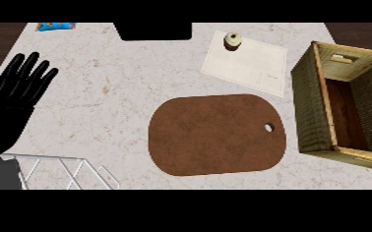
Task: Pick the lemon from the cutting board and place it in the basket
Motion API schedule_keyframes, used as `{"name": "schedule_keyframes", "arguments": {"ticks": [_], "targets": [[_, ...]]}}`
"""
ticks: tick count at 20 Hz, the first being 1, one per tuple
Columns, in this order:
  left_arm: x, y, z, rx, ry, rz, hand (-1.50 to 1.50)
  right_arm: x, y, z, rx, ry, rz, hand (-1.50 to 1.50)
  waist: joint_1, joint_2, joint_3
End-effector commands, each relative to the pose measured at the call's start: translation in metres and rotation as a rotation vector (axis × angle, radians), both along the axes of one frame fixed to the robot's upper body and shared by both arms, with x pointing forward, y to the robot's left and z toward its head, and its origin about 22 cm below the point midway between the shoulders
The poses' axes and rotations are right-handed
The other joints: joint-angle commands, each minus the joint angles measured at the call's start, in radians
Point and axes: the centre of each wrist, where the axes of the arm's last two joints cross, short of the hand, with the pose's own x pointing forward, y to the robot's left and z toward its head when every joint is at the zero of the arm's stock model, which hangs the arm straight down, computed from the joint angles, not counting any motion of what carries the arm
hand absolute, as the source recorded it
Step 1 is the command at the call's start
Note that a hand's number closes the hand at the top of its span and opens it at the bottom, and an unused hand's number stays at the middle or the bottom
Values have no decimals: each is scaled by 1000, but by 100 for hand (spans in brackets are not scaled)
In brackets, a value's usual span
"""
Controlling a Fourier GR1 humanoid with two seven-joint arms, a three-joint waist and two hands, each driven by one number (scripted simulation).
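Nearest the viewer, a wire rack (62,169) juts in at lower left. Above it the left hand (25,81) rests open, fingers straight, holding nothing. No lemon shows on the cutting board (214,132) or in the basket (312,108), so progress cannot be judged.

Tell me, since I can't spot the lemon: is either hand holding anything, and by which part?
Nothing is held. The left hand rests open at the left edge, fingers up; the right hand is not in view.
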Motion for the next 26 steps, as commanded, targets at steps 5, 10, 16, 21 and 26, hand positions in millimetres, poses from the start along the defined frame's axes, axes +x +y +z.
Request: {"name": "schedule_keyframes", "arguments": {"ticks": [5, 10, 16, 21, 26], "targets": [[-6, 0, 18, 320, 86, 111, 0, 14, -50, -11, 117, -128, -86, -150, 14, 5, 16], [3, -6, 26, 334, 54, 110, 0, 20, -66, -25, 27, -107, -67, -150, 12, 10, 15], [-6, -13, 12, 330, 93, 89, 0, 25, -76, -5, 75, -193, 7, -150, 22, -1, 13], [-1, -14, 21, 324, 72, 108, 0, 26, -95, 9, 233, -258, -5, -150, 13, -4, 12], [-3, -7, 12, 307, 85, 115, 0, 17, -133, 1, 391, -215, -25, -150, -6, -2, 13]]}}
